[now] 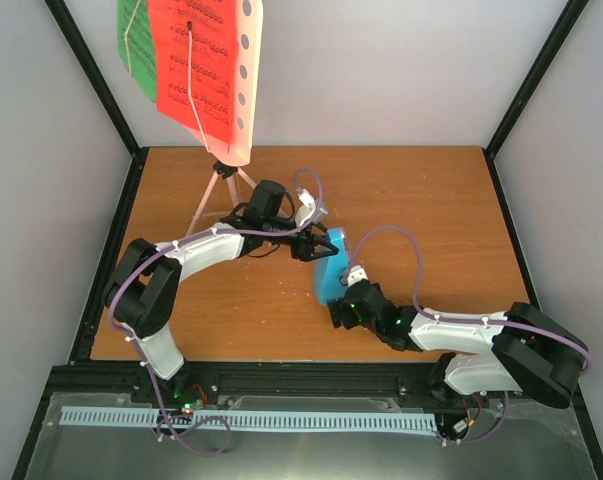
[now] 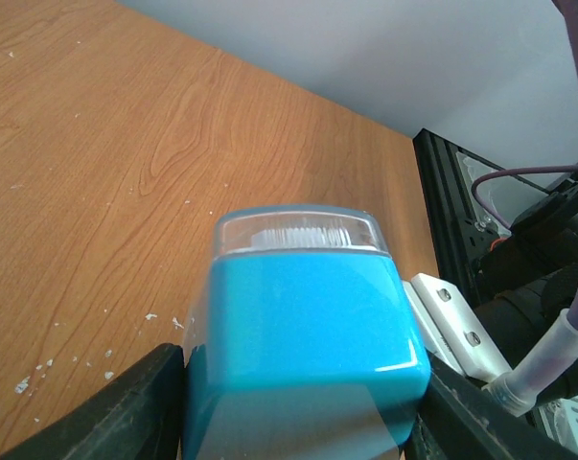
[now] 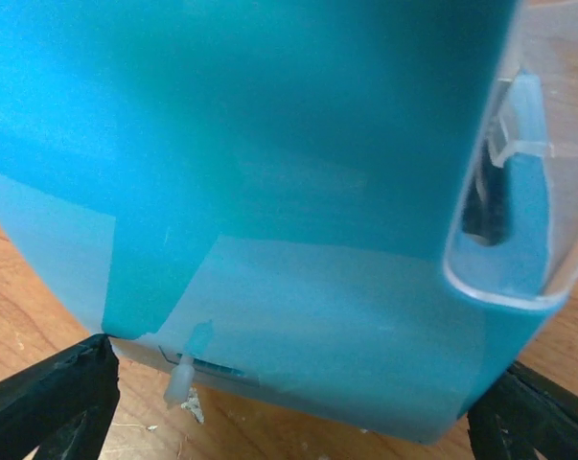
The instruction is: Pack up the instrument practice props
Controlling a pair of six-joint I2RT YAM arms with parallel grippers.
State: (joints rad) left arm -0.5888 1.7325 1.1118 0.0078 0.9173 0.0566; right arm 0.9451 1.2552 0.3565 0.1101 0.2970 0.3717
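Note:
The small blue metronome (image 1: 329,265) with its clear cover (image 2: 301,233) is at the middle of the table, standing upright. My left gripper (image 1: 309,246) is shut on its narrow end, with a black finger (image 2: 126,412) pressed against each flank. My right gripper (image 1: 343,302) stands open at the wide end (image 3: 269,192), and its fingertips (image 3: 49,393) sit just outside the two corners. The pink music stand (image 1: 243,100) stands at the back left on its tripod (image 1: 221,190). It carries a red page (image 1: 196,60) and a green page (image 1: 136,45).
The wooden table (image 1: 421,210) is fenced by a black frame (image 1: 111,250) and grey walls. The stand's tripod legs spread close behind my left arm. Purple cables loop over both arms. White specks dot the wood (image 2: 78,364).

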